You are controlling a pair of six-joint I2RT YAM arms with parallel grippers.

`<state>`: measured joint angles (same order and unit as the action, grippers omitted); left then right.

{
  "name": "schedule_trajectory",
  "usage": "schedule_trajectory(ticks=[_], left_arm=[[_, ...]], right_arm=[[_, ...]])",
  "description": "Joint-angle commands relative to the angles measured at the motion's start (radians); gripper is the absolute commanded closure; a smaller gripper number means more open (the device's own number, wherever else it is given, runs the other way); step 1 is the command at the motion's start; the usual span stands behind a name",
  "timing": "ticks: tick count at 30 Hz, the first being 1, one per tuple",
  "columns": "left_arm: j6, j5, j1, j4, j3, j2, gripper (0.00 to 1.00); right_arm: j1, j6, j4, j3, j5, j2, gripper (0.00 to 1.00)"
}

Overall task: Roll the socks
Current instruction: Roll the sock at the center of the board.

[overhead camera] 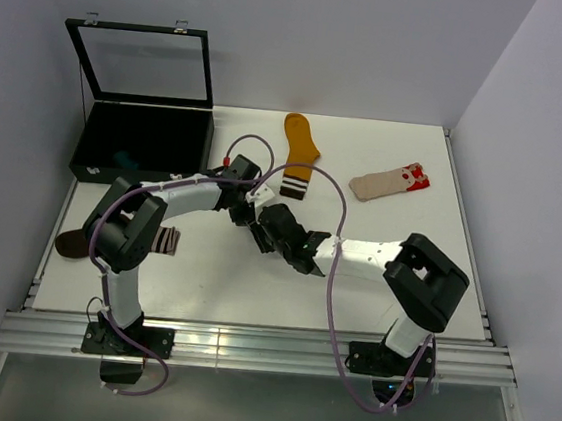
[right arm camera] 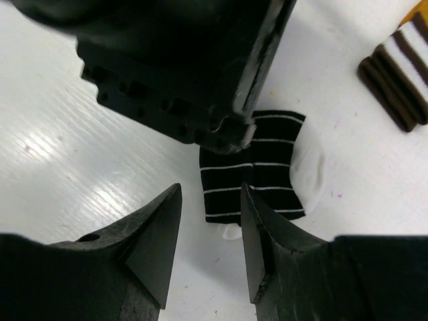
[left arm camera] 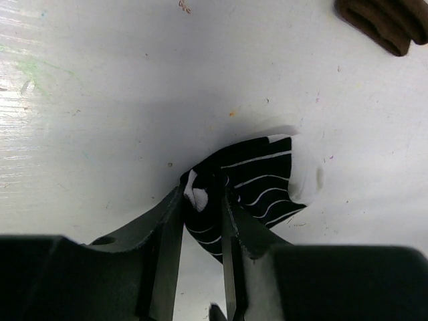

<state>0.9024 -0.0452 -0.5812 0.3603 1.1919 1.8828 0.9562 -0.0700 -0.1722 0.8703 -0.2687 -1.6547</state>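
Left arm [overhead camera: 177, 200]: rises from its base at 7 o'clock, elbow bent, forearm reaching right toward the centre of the table [overhead camera: 203, 283]. Right arm [overhead camera: 367, 252]: base at 5 o'clock, elbow at 4, forearm stretched left. The two wrists meet just left of centre.

Left gripper [left arm camera: 204, 194]: fingers pinched on a bunched fold of the black-and-white striped sock [left arm camera: 261, 184], gripping it. The sock lies on the table near centre, its white end showing past the stripes.

Right gripper [right arm camera: 210, 197]: jaws apart, nothing clamped. The tips sit just beside the striped sock's near edge, and the left gripper's body is right across from them.

Case [overhead camera: 178, 139], 10 o'clock: black, lid [overhead camera: 146, 61] standing up with a clear pane. Interior dark; a small teal patch [overhead camera: 123, 159] shows inside, cannot tell what it is.

Outside the case:
- mustard sock [overhead camera: 300, 152] at 12, brown-and-white cuff toward centre
- beige sock [overhead camera: 393, 182] at 2, red-white end to the right
- brown sock [overhead camera: 72, 242] at 8–9, partly under the left arm
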Motion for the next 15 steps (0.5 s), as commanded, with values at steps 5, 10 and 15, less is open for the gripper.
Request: schedule_trajectory(ticks=[5,10,15], left_arm=[[-0.036,0.016,0.0,0.046,0.014,0.03,0.67],[-0.034,0.013,0.0,0.045,0.018,0.03,0.67],[-0.034,0.013,0.0,0.043,0.021,0.026,0.67]], right_arm=[[0.029,0.059,-0.058,-0.002,-0.041,-0.063,0.53],[0.032,0.044,-0.052,-0.02,-0.059,-0.089,0.54],[0.03,-0.007,-0.004,-0.016,-0.098,-0.16,0.55]])
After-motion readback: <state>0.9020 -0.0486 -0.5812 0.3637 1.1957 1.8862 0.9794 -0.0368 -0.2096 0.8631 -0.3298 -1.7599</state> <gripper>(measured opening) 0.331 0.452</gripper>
